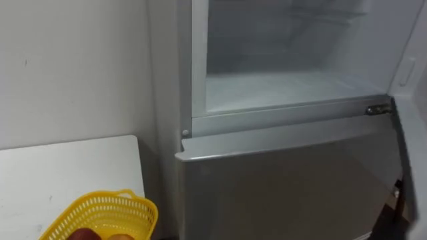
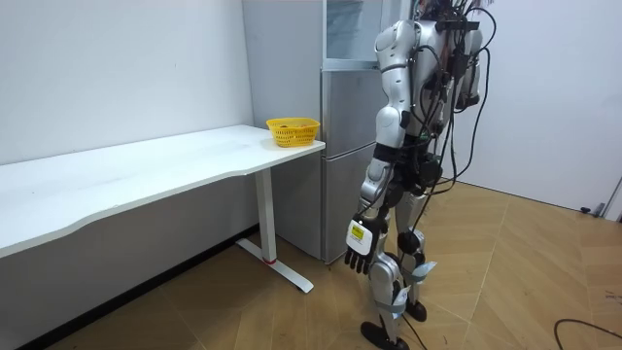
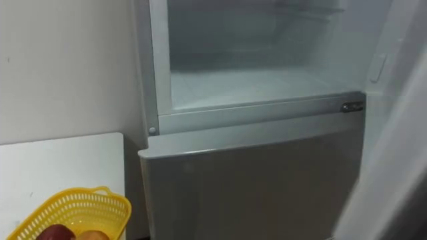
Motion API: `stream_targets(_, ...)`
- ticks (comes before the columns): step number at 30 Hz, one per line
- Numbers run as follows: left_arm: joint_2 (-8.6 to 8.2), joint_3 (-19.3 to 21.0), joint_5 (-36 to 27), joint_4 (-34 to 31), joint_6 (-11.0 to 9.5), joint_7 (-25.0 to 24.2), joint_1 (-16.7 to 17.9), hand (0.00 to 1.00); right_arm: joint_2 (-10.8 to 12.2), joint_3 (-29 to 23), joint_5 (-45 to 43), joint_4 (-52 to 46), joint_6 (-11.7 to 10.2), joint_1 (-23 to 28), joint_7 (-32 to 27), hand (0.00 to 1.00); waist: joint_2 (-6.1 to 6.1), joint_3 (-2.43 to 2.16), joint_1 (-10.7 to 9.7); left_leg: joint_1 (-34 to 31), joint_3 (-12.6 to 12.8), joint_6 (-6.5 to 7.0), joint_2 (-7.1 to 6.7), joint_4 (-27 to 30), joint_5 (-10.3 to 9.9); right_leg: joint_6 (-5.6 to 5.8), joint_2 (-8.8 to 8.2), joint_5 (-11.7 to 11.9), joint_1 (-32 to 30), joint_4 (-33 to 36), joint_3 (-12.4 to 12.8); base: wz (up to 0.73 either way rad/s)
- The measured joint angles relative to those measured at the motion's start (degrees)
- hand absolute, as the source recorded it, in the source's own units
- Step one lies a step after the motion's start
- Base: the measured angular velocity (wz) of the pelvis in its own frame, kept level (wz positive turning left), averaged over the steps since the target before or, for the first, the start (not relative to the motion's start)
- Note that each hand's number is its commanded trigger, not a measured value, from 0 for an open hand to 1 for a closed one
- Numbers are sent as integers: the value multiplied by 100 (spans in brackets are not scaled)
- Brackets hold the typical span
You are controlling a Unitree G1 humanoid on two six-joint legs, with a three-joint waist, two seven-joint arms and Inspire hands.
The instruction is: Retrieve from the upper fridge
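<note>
- Nearest the camera, at the lower left, a yellow basket [image 1: 127, 215] is set on the near-right corner of the white table [image 1: 67, 167]. That is judged a handy drop-off spot just beside the fridge.
- Two round things, a reddish one [image 1: 83, 235] and an orange one [image 1: 120, 237], are seen in the basket. Both are cut off by the frame edge, so what they are cannot be told.
- Farther off, the upper compartment [image 1: 287, 90] stands open with its upper door [image 1: 408, 73] swung to the right, giving access for the retrieval.
- What is seen of the compartment's floor is bare. Its upper shelves are cut off, so the thing to be fetched cannot be made out there, and it may already be in the basket.
- The lower door [image 1: 280, 187] is closed.
- In the room view, the left hand [image 2: 360, 243] hangs at the robot's side before the fridge, with its fingers relaxed and nothing held.
</note>
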Motion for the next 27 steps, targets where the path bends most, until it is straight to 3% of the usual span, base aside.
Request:
stream_targets(4, 172, -195, -3, -37, 160, -110, -62, 0, -26, 550, -697, 93, 192, 28, 698, 0, -68, -17, 141, 5, 6, -6, 28, 0, 0, -21, 1, 52, 7, -37, -49, 1)
stream_targets(6, 229, -250, -3, -27, 233, -103, -135, 0, -28, 715, -874, 249, 183, 22, 877, 0, -113, -20, 193, 6, 5, -7, 29, 0, -1, -19, 5, 58, 13, -36, -66, 3)
stream_targets(9, 269, -344, -20, -41, 254, -94, -192, 0, -172, 851, -1160, 598, 301, 45, 1246, 0, -156, -8, 285, 3, -7, -7, 25, -17, -2, -13, 4, 78, 15, -42, -71, 0)
stream_targets(14, 301, -465, -51, -27, 354, -123, -239, 0, -192, 1207, -1590, 931, 739, 47, 1833, 0, -220, -24, 345, -36, -61, -8, 17, -54, -4, -11, 0, 89, 1, -45, -99, 2)
stream_targets(23, 330, -569, -53, -52, 596, -156, -225, 0, -249, 1238, -2526, 1045, 749, 276, 2440, 0, -199, -37, 388, 90, -132, -8, 25, -57, -5, -7, -4, 123, 241, -154, -119, 2)
stream_targets(27, 448, -595, -27, -52, 691, -154, -305, 0, -283, 1282, -2682, 1500, 843, 376, 2815, 0, -223, -51, 406, 117, -218, -13, 19, -56, -12, -7, -5, 128, 303, -221, -219, 11)
